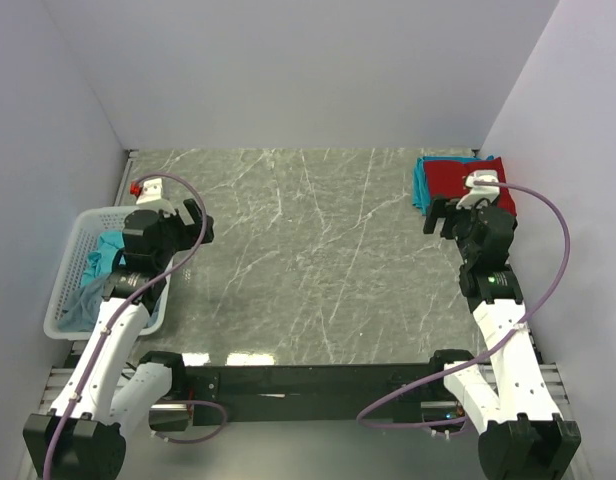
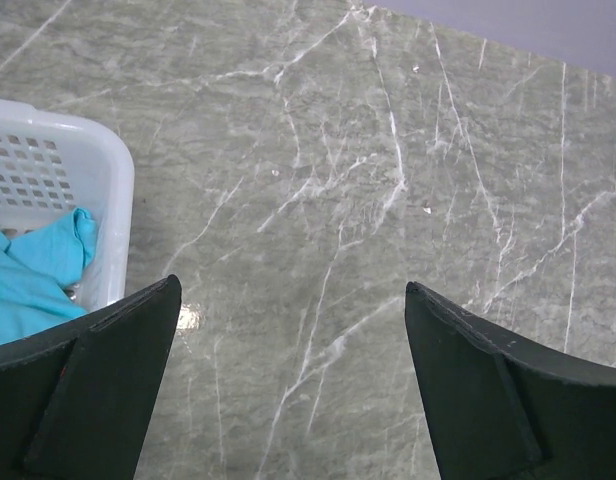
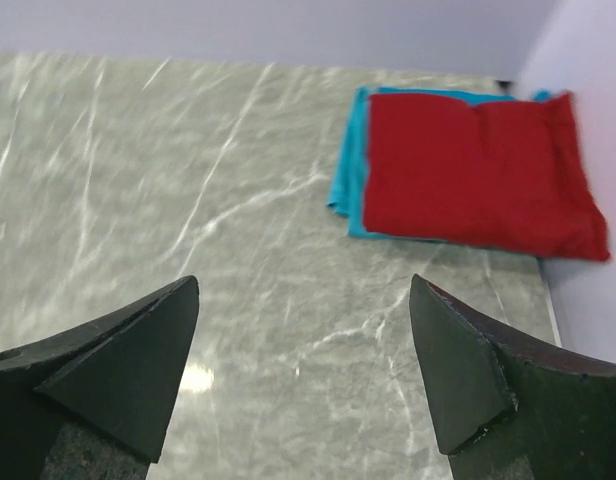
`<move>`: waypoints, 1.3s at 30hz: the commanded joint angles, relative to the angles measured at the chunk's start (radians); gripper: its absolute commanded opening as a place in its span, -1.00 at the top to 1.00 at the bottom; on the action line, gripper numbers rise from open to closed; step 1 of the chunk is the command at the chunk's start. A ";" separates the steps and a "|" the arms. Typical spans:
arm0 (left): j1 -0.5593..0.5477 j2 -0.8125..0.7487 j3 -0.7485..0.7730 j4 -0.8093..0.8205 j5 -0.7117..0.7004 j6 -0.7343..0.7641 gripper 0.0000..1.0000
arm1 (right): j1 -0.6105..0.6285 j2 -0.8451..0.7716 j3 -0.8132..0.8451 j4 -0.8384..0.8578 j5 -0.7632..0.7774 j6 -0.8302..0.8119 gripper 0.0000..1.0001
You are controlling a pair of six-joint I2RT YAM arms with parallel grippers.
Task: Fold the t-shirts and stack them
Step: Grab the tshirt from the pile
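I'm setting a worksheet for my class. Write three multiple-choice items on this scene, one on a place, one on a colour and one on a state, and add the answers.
1. Where does the folded stack lie?
A. at the near left corner
B. at the far right corner of the table
C. in the middle

2. What colour is the top shirt of that stack?
A. teal
B. grey
C. red

3. How are the two end effectors?
A. both open, holding nothing
B. both shut
C. left shut on a shirt

Answers:
1 B: the stack sits by the right wall at the far edge.
2 C: the top shirt is red and lies over a teal shirt.
3 A: the left end effector and right end effector gape wide, with only bare table in the gap.
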 commanded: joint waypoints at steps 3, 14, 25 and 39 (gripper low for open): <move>0.003 0.028 0.020 0.038 -0.024 -0.052 -0.99 | -0.005 -0.017 0.007 -0.099 -0.284 -0.188 -0.83; 0.005 0.015 0.054 -0.048 -0.101 -0.170 -0.99 | -0.006 0.026 0.030 -0.150 -0.333 -0.213 -0.84; 0.066 0.085 0.098 -0.282 -0.540 -0.478 -0.99 | -0.005 0.030 0.044 -0.171 -0.350 -0.207 -0.84; 0.106 0.418 0.343 -0.733 -0.902 -0.877 -0.68 | -0.005 0.073 0.041 -0.168 -0.320 -0.202 -0.85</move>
